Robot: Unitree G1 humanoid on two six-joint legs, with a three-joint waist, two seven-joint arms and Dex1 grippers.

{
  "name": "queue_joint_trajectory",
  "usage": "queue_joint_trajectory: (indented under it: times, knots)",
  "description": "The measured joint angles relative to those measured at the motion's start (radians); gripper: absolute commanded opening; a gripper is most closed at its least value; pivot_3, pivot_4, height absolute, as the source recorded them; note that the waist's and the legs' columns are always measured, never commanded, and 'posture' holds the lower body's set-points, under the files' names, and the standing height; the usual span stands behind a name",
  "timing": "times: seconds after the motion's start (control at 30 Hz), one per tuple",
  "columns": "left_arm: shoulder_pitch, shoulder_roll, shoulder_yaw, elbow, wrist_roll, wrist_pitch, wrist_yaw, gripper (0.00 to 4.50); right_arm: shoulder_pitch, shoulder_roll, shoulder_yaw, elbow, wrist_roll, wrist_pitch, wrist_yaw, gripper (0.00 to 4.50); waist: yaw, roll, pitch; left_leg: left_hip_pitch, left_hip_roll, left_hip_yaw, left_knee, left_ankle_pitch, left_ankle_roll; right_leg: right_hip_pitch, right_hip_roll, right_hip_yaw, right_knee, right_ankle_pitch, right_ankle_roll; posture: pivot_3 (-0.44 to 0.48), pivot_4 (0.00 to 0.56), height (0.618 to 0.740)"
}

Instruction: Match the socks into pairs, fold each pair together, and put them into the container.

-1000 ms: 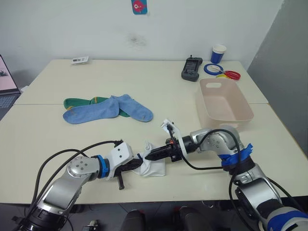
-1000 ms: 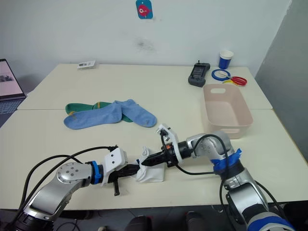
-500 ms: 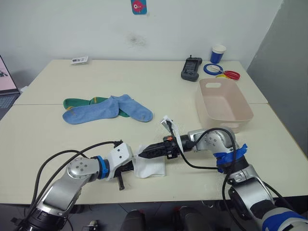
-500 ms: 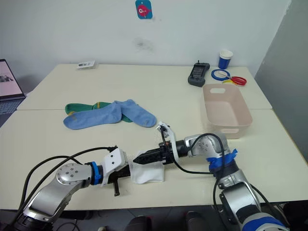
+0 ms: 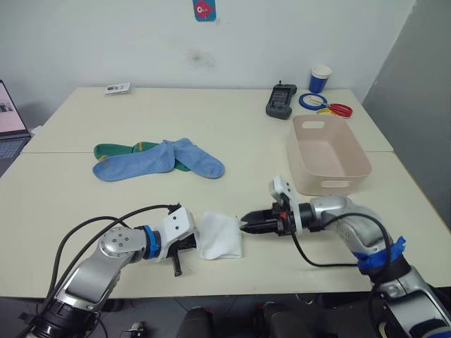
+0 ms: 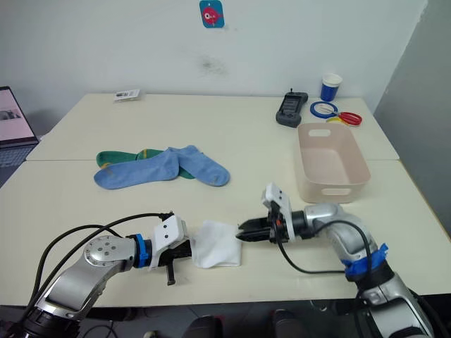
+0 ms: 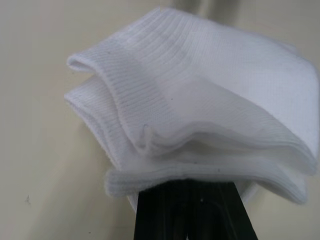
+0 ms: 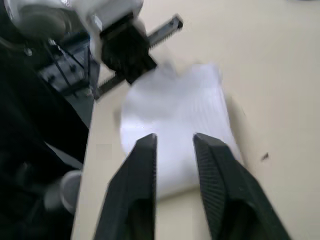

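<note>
While the left tool (image 5: 192, 241) pinches the folded white socks (image 5: 219, 235), the right tool (image 5: 246, 224) gapes.

A blue-and-white cup (image 5: 320, 78), a black handheld device (image 5: 280, 101) and blue and red rings (image 5: 323, 105) sit at the upper right of the frame. A small card (image 5: 117, 88) lies at the upper left, and a laptop (image 5: 10, 125) shows at the left edge.

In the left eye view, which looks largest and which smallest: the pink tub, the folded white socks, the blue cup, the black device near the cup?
1. The pink tub.
2. The folded white socks, though they lie nearer the camera.
3. The black device.
4. The blue cup, close to the device in size; both stand far back.
</note>
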Motion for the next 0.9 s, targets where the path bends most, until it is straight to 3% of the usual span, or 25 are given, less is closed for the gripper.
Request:
queue_joint_trajectory:
  times: [0.03,0.3,0.63,0.77,0.9]
  knots:
    - [-0.003,0.0,0.0,0.005,0.0,-0.001,-0.003,0.0,0.012,0.013,0.014,0.006,-0.022,-0.049,-0.001,0.03,-0.001,0.0,0.0,0.0,0.0,0.0,0.0,0.0,0.0,0.0,0.0,0.0,0.0,0.0,0.0,0.0,0.15,0.74]
    - [-0.034,0.0,-0.02,0.029,0.005,-0.01,-0.022,0.0,0.023,0.11,0.078,0.151,-0.187,-0.275,-0.047,0.03,0.001,0.0,0.0,0.0,-0.001,0.001,0.0,0.0,0.0,0.0,0.0,0.0,0.0,0.0,0.0,0.0,0.15,0.74]
    - [-0.033,0.006,-0.012,0.033,0.003,-0.01,-0.032,0.0,0.005,0.203,0.084,0.286,-0.241,-0.362,-0.052,0.03,0.001,0.0,-0.001,0.002,0.0,0.001,0.0,0.0,0.0,0.001,0.0,0.0,0.001,0.0,0.0,0.0,0.15,0.74]
    - [-0.03,0.042,0.048,0.03,-0.063,0.077,-0.059,0.0,-0.001,0.218,0.088,0.291,-0.254,-0.367,-0.05,0.03,-0.003,0.0,-0.001,0.001,0.002,0.0,0.0,0.0,0.0,0.0,0.001,0.0,0.001,0.0,0.0,0.0,0.15,0.74]
    - [-0.063,0.1,0.186,0.037,-0.161,0.149,-0.103,0.0,-0.004,0.21,0.085,0.291,-0.256,-0.369,-0.036,0.03,0.0,0.0,-0.001,0.0,0.001,-0.001,0.0,0.0,0.0,0.0,0.001,-0.001,0.001,0.0,0.0,0.0,0.15,0.74]
